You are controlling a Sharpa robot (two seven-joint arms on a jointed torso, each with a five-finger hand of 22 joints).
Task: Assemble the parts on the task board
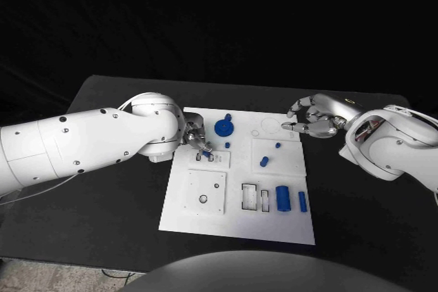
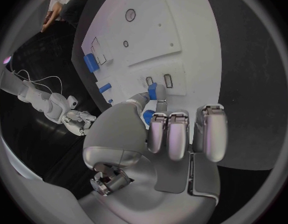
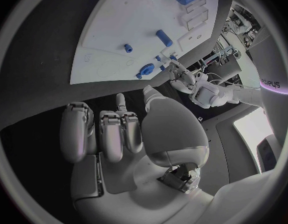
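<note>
- The flat white task board [image 1: 274, 225] looks like smooth matt plastic
- The small blue plastic parts [image 1: 283, 198] have an even, slightly satin surface
- The black table top [image 1: 109, 222] is matt and dull
- The silver left hand [image 2: 159, 134] has brushed, softly gleaming metallic shells
- The silver right hand [image 1: 313, 118] has the same sheen
- The white arm casings [image 1: 82, 143] are smooth, glossy plastic

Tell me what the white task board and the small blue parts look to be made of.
Task board: looks like rigid white plastic with a matte finish; it lies flat, with crisp cut-out slots and no glare. Blue parts, such as the cylinder: probably moulded or printed plastic, since the colour is uniform and opaque, with a dull sheen. The pictures cannot confirm either.
</note>
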